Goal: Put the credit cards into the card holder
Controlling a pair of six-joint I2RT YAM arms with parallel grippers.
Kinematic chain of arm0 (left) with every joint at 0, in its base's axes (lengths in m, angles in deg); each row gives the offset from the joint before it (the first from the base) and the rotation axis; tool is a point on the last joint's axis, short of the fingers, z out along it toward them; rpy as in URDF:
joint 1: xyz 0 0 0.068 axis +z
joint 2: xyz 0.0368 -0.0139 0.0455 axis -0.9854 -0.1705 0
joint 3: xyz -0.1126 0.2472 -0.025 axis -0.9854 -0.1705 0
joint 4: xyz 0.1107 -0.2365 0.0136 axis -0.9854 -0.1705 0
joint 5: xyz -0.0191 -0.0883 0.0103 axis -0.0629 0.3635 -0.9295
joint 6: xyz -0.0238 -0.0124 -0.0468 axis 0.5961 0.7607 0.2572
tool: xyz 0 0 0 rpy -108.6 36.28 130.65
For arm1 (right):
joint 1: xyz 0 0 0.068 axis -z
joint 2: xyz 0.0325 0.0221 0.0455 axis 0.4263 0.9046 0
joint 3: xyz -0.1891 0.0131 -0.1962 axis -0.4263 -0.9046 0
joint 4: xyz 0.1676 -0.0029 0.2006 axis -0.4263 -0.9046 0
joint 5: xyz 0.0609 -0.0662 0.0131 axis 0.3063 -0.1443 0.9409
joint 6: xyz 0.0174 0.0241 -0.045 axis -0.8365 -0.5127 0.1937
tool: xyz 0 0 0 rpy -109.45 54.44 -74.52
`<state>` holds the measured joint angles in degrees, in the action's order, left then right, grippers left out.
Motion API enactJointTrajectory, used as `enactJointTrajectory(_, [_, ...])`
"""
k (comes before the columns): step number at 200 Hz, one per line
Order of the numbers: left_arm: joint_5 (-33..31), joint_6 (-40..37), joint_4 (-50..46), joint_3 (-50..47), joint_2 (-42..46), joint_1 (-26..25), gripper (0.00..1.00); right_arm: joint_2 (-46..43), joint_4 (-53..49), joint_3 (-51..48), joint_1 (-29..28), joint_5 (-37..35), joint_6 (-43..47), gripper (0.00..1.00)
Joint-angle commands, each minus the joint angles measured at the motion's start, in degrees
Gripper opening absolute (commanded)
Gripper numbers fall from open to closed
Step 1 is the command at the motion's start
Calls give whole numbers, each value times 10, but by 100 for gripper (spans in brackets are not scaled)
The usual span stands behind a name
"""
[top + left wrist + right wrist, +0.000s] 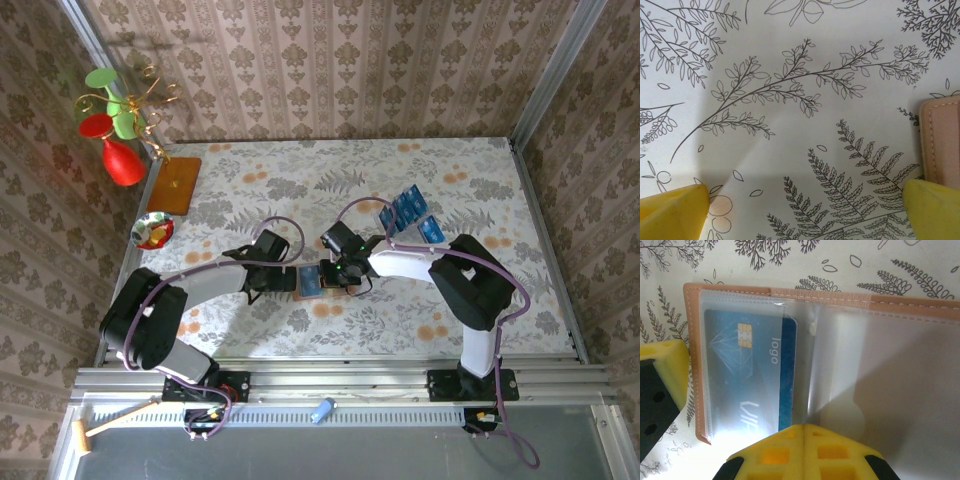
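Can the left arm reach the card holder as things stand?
Probably yes: the open left gripper sits right at the card holder edge with nothing between them, though the shut right gripper sits over its inside.

The brown card holder (730, 290) lies open. One blue card (747, 375) sits in its clear sleeve. The other credit cards (407, 207) lie fanned nearby.

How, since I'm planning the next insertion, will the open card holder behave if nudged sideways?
The card holder looks thin and light, lying flat, so it would probably slide over the smooth printed tablecloth rather than tip. Its clear sleeve looks glossy and wrinkled, so likely floppy and slippery, apt to buckle under pressure.
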<state>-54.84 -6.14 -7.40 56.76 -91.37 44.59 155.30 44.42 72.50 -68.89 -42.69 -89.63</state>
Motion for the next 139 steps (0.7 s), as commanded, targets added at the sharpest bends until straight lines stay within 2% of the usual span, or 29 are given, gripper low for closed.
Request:
enactJointTrajectory(1, [21,2,19,-9,-14,-4,100,15,-9,15,-7,5,-6,0])
enactJointTrajectory(139, [25,3,25,-7,-21,-8,100,25,-32,53,-20,10,3,0])
